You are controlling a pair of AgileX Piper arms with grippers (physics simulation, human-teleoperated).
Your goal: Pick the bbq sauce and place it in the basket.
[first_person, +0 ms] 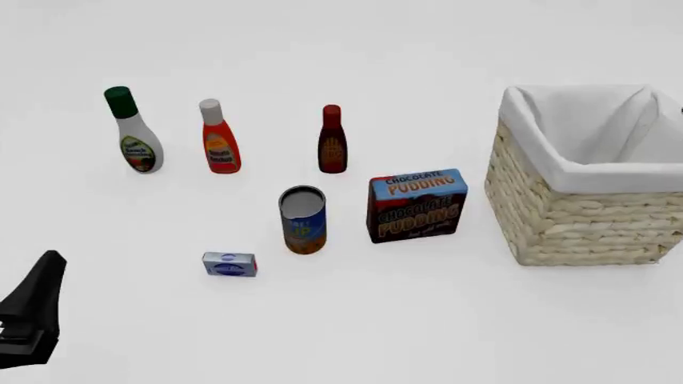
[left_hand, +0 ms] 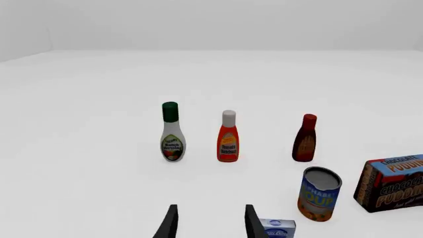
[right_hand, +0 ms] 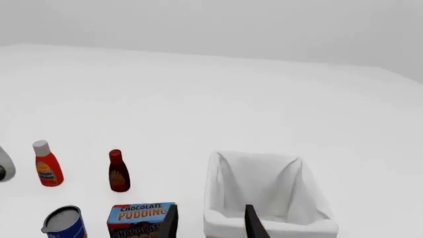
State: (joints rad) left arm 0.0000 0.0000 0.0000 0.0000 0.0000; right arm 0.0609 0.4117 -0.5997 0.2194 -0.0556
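The bbq sauce point(first_person: 332, 140), a slim dark reddish-brown bottle with a red cap, stands upright in the middle of the table. It also shows in the left wrist view point(left_hand: 304, 139) and the right wrist view point(right_hand: 118, 171). The wicker basket point(first_person: 577, 216) with white lining stands at the right and holds nothing; the right wrist view looks down at it point(right_hand: 218, 188). My left gripper point(left_hand: 210, 225) is open and empty, low at the near left point(first_person: 45, 268), far from the bottle. My right gripper point(right_hand: 210, 225) is open and empty, near the basket's near rim; only a sliver of it shows at the right edge of the front view.
A white bottle with green cap point(first_person: 133, 132) and an orange-red bottle with white cap point(first_person: 219, 138) stand left of the bbq sauce. In front of the sauce are an open can point(first_person: 303, 220), a chocolate pudding box point(first_person: 417, 205) and a small blue-white box point(first_person: 229, 264).
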